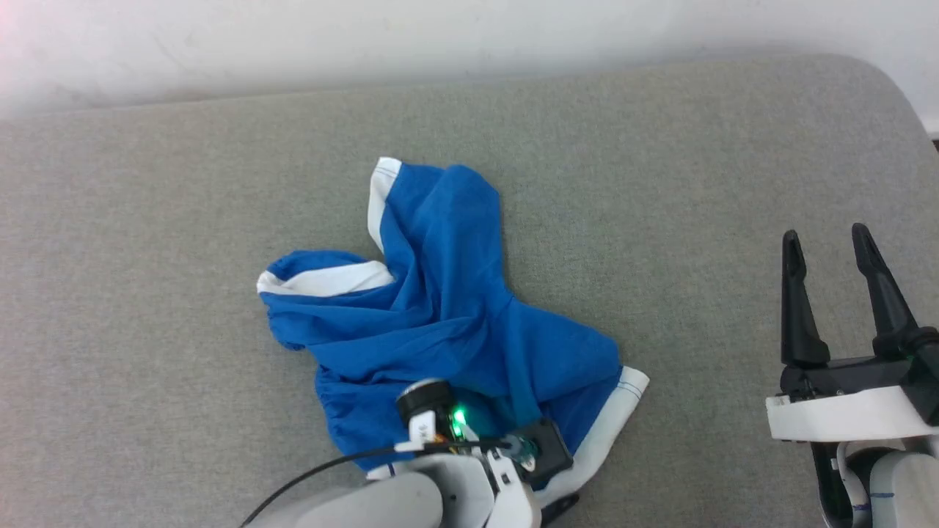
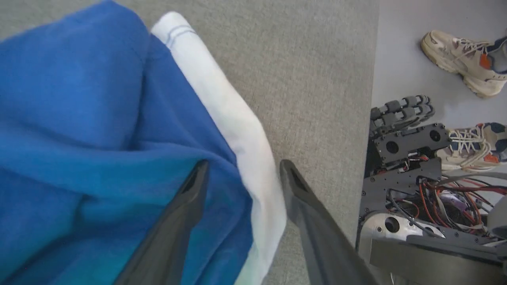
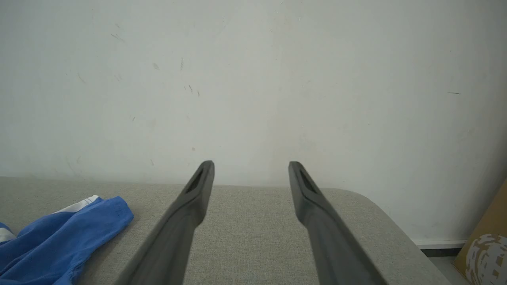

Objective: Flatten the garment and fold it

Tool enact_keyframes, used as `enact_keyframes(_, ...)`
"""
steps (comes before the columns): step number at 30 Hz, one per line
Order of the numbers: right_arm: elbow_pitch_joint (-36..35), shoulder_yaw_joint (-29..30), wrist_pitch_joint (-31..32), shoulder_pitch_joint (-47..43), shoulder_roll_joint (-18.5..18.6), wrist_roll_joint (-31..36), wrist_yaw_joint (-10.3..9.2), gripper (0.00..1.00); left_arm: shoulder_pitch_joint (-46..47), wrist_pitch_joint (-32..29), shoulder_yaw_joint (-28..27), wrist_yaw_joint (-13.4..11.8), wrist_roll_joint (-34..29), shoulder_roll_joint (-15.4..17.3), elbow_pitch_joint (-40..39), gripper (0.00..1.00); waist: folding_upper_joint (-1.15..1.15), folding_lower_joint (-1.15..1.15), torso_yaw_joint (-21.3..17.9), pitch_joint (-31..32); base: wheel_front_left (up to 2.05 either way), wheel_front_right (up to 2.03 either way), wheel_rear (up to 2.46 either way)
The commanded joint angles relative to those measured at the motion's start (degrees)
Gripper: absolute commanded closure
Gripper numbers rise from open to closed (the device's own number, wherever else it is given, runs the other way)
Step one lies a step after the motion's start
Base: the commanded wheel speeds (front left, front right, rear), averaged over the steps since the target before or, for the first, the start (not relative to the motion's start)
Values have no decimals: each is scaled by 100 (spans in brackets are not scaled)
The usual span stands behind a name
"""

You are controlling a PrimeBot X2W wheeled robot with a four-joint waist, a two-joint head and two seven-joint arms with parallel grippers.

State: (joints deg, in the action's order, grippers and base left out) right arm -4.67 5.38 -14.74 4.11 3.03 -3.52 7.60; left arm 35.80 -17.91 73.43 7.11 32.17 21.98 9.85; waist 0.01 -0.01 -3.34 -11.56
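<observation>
The garment (image 1: 440, 293) is bright blue with white side stripes and lies crumpled in a heap in the middle of the grey padded surface (image 1: 147, 293). My left gripper (image 2: 241, 166) hovers over its near edge. The fingers are spread, with the white stripe (image 2: 237, 118) and a blue fold of the garment (image 2: 79, 99) lying loose between them. My right gripper (image 1: 825, 236) stands open at the far right, away from the cloth, with nothing between its fingers. In the right wrist view my right gripper (image 3: 250, 164) points at the wall, and one end of the garment (image 3: 71, 229) lies at the lower left.
A white wall (image 1: 440, 37) runs behind the surface, whose far right corner (image 1: 880, 81) is rounded. Past the near edge in the left wrist view are my dark base with wiring (image 2: 416, 174) and a person's sneakers (image 2: 463, 63) on the floor. A cardboard box (image 3: 487, 237) stands at the right.
</observation>
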Motion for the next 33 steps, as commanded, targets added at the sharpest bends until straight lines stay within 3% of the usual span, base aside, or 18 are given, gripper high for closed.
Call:
enact_keyframes(1, -17, 8, -26, -82, -15, 102, -11, 0, 158, 414, -8, 37, 12, -33, 109, 0, -1, 1, 123, 197, 0, 0, 0)
enact_keyframes(3, -65, 40, -26, -96, -15, 202, -11, 0, 225, 995, -151, 31, 56, -76, 218, 0, -1, 1, 203, 318, 0, 0, 0)
enact_keyframes(5, -127, 72, -26, -77, -15, 321, -11, 0, 214, 1539, -425, -133, 70, -129, 229, 0, -1, 1, 285, 415, 0, 0, 0)
enact_keyframes(11, -345, -127, -26, 188, -15, 760, -11, 0, 180, 3014, -1368, -1407, -367, 8, 168, 0, -1, 1, 471, 523, 0, 0, 0)
enact_keyframes(12, -345, -127, -26, 188, -15, 760, -11, 0, 180, 3014, -1368, -1407, -367, 8, 168, 0, -1, 1, 471, 523, 0, 0, 0)
enact_keyframes(16, -328, -561, -26, 471, 242, 943, -11, 0, -24, 3268, -2126, -2350, -600, 213, 70, 0, -1, 1, 535, 515, 0, 0, 0)
enact_keyframes(20, 58, -1199, -26, 830, 785, 817, -11, 0, -504, 3288, -3141, -3125, -930, 309, -565, 0, -1, 1, 584, 454, 0, 0, 0)
enact_keyframes(23, 722, -1899, -26, 1202, 1264, 492, -11, 0, -1088, 3289, -3866, -3580, -1219, 309, -994, 0, -1, 1, 617, 418, 0, 0, 0)
enact_keyframes(27, 1641, -3170, 173, 1989, 1951, -89, -11, 0, -1886, 3290, -4581, -3809, -1553, 158, -1328, 0, -1, 1, 715, 378, 0, 0, 0)
enact_keyframes(33, 2098, -5183, 1405, 3508, 2570, -1447, -11, 0, -2662, 3290, -5298, -3578, -1900, -231, -1339, 0, -1, 1, 891, 225, 0, 0, 0)
